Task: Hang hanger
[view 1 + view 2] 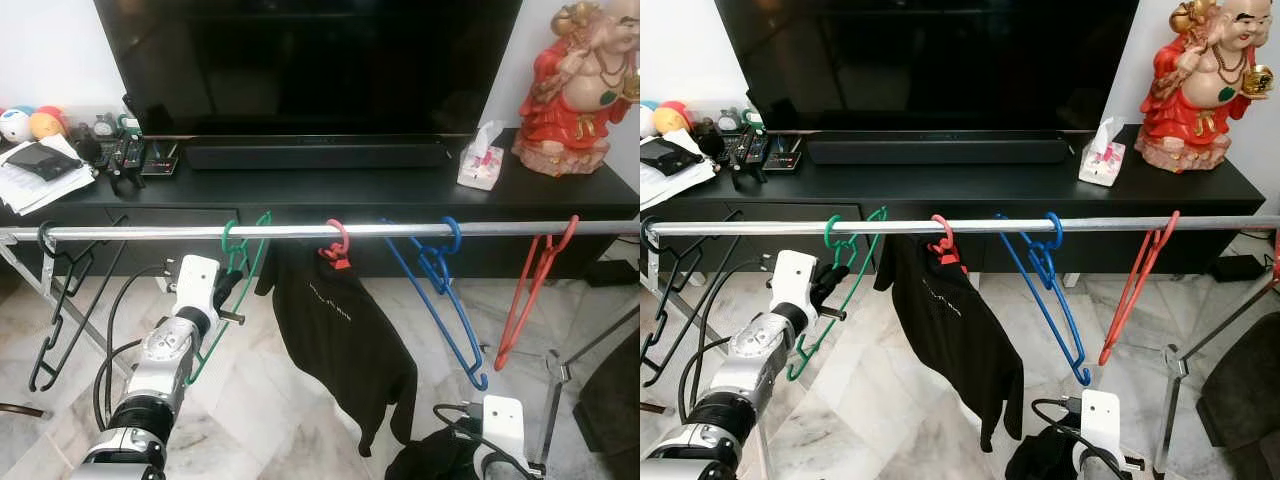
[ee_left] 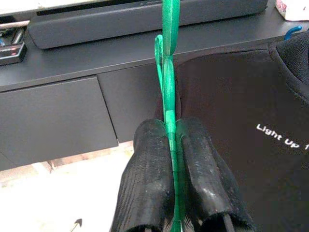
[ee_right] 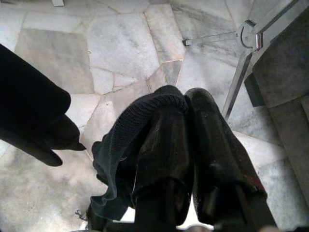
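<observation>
A green hanger (image 1: 228, 318) has its hook over the silver rail (image 1: 400, 230), left of the middle. My left gripper (image 2: 172, 140) is shut on the hanger's upper part, just below the rail (image 1: 820, 290). To its right on the rail, a black T-shirt (image 1: 345, 330) hangs on a red hanger (image 1: 338, 245). Down near the floor, my right gripper (image 3: 186, 104) is shut with a black cloth (image 3: 120, 145) caught between its fingers and draped over one.
The rail also carries a black hanger (image 1: 65, 300) at the left, a blue hanger (image 1: 440, 290) and a red hanger (image 1: 530, 290) at the right. Behind it stands a black TV console (image 1: 380, 190) with a tissue box (image 1: 480, 160) and a red statue (image 1: 575, 90). A rack leg (image 1: 555, 390) stands at the right.
</observation>
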Tool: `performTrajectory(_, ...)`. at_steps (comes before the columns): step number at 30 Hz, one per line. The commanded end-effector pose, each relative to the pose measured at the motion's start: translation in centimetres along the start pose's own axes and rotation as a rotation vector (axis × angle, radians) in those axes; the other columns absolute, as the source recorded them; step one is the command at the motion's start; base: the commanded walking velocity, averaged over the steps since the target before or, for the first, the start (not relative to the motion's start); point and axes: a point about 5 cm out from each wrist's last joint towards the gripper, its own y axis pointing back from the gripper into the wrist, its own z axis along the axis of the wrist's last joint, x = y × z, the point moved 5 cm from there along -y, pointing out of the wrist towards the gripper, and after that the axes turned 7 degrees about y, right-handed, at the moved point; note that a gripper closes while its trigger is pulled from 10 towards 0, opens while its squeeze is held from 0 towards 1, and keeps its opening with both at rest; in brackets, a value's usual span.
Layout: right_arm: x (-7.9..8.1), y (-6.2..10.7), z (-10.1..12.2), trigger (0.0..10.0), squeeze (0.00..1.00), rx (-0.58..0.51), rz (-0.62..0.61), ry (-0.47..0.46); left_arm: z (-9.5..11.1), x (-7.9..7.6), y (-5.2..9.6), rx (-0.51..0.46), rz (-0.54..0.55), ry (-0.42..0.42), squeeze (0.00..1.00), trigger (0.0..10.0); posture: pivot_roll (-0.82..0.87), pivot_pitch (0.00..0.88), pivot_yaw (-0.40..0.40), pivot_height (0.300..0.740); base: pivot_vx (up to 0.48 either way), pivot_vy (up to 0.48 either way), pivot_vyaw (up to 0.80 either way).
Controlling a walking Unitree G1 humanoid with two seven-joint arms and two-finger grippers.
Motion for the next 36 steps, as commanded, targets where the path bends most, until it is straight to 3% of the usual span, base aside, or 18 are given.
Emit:
performTrajectory(1, 0.1, -0.1, 0.6, 10.0, 0.0, -0.019, 0.005, 0.009, 0.6, 0.1, 0.1, -0.033, 0.015, 0.013, 0.0, 0.0, -0.04, 0.0, -0.014, 0.74, 0.0, 0.0, 0.0)
performTrajectory(12, 0.3, -0.1, 0.5, 10.0, 0.0, -0.017, 0.016, 0.027, 2.7, 0.3, 0.5, -0.128, 0.032, 0.011, 0.0, 0.0, -0.04, 0.0, -0.019, 0.74, 0.0, 0.0, 0.0)
performTrajectory(13, 0.3, -0.1, 0.4, 10.0, 0.0, -0.017, 0.017, 0.027, 2.6, 0.2, 0.7, -0.131, 0.028, 0.013, 0.0, 4.3, -0.04, 0.0, -0.019, 0.74, 0.0, 0.0, 0.0)
performTrajectory(14, 0.3, -0.1, 0.4, 10.0, 0.0, -0.017, 0.017, 0.027, 2.6, 0.2, 0.7, -0.131, 0.028, 0.013, 0.0, 4.3, -0.04, 0.0, -0.019, 0.74, 0.0, 0.0, 0.0)
performTrajectory(15, 0.3, -0.1, 0.4, 10.0, 0.0, -0.017, 0.015, 0.025, 2.2, 0.2, 1.3, -0.13, 0.022, 0.007, 0.0, 10.0, -0.04, 0.0, -0.014, 0.74, 0.0, 0.0, 0.0)
performTrajectory(25, 0.4, 0.0, 0.5, 10.0, 0.0, -0.021, 0.014, 0.026, 1.0, 1.2, 4.6, -0.142, 0.062, -0.007, 0.0, 10.0, -0.03, 0.0, -0.015, 0.74, 0.0, 0.0, 0.0)
performTrajectory(31, 0.5, 0.0, 0.6, 10.0, 0.0, -0.024, 0.017, 0.026, -1.6, 1.6, 6.4, -0.055, 0.082, -0.004, 0.0, 10.0, -0.03, 0.0, -0.006, 0.74, 0.0, 0.0, 0.0)
performTrajectory(36, 0.6, 0.0, 0.6, 10.0, 0.0, -0.022, 0.018, 0.027, -5.8, 2.8, 8.0, 0.075, 0.157, 0.018, 0.0, 10.0, -0.03, 0.0, -0.005, 0.74, 0.0, 0.0, 0.0)
